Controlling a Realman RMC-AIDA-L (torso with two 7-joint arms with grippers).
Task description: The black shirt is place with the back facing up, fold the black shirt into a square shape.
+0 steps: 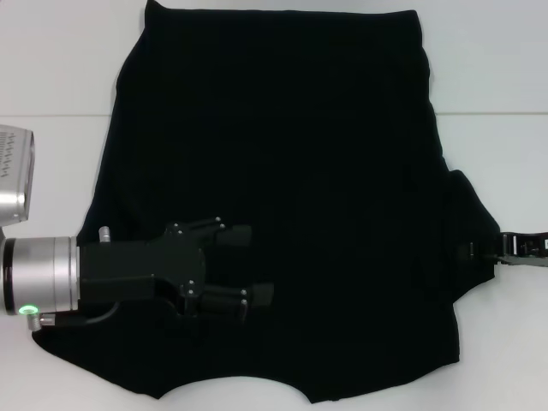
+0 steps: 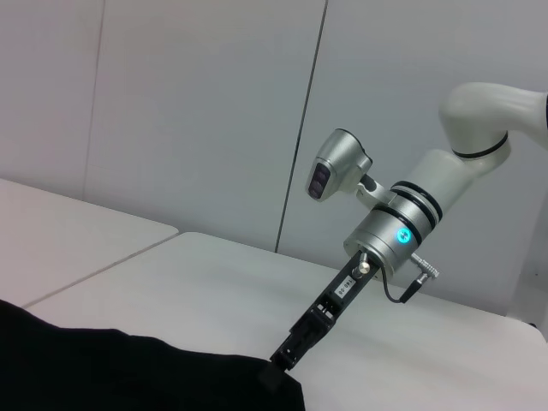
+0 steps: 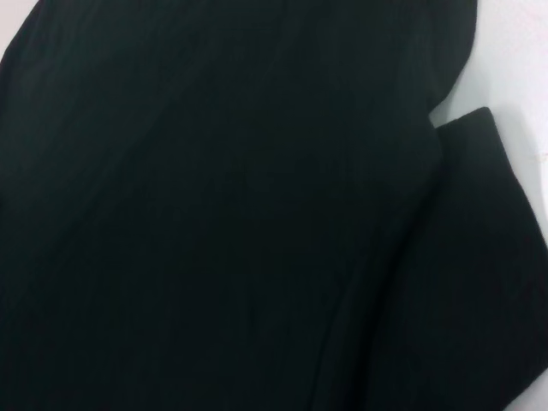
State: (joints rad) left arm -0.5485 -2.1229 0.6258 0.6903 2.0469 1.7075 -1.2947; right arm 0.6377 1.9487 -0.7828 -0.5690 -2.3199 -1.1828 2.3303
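White counter spreads out under everything, with a plain pale wall behind it in the left wrist view. Most of the counter is covered by the black shirt, which lies flat and wide. Its straight edge is on the far side and its wavy edge is on the near side.

The left gripper hangs over the near left part of the shirt. Its fingers are spread apart and hold nothing. It points across the cloth toward the right.

The right gripper is at the right edge of the shirt, where a sleeve sticks out. In the left wrist view it touches the cloth edge with its tip. It looks like it is just starting to close on the sleeve edge, but the black cloth hides the fingers, so I cannot tell for sure.

My guess is that the step now is gripping the right sleeve and pulling it outward. To do it well, the right gripper should hold only the sleeve edge, lift it a little, and pull it straight toward the right. It should lay the sleeve down flat, with no bumps. The left gripper could press the shirt so it does not slide. Going slowly will keep the sleeve straight.
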